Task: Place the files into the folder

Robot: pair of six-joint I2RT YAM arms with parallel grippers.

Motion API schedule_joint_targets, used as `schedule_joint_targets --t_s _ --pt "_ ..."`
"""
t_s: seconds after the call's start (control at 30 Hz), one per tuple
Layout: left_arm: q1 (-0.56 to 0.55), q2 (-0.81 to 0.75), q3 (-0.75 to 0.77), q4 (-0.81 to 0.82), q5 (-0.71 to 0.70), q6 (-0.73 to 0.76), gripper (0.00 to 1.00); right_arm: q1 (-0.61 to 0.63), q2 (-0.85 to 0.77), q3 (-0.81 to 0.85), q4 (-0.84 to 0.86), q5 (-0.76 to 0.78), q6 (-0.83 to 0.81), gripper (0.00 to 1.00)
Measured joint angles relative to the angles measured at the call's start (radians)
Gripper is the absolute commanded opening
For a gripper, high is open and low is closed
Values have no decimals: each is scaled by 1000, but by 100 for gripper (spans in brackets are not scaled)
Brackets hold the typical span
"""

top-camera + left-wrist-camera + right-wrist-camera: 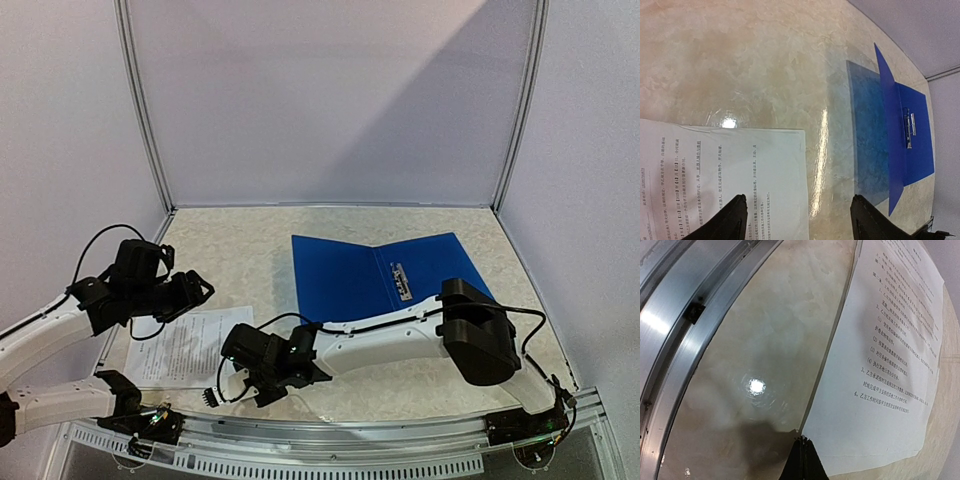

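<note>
The files lie as white printed sheets at the table's near left, and also show in the left wrist view and the right wrist view. My right gripper is shut on their near right corner. My left gripper hovers open above the sheets' far edge, its fingertips wide apart with nothing between them. The blue folder lies open in the middle of the table, apart from both grippers. Its metal clip is exposed, and one cover stands tilted up.
A metal rail runs along the table's near edge, close to my right gripper, and shows in that wrist view too. White walls with metal posts close in the back and sides. Bare marbled tabletop lies between sheets and folder.
</note>
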Motion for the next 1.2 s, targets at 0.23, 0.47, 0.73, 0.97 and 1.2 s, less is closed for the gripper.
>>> schedule_joint_targets --t_s 0.23,0.47,0.73,0.97,1.2 --pt "0 -41 19 -51 -10 -11 70 0 -18 0 -16 16 -5 0" --pt "0 -127 106 -140 -29 -84 69 -11 -97 8 20 66 -23 0" --pt "0 -174 208 -297 3 -178 70 -64 -108 43 27 34 -24 26" --pt "0 -205 205 -381 -10 -178 69 -77 -108 43 -128 -138 -30 35" --pt "0 -212 170 -401 -27 -175 70 -72 -77 43 -155 -202 -20 35"
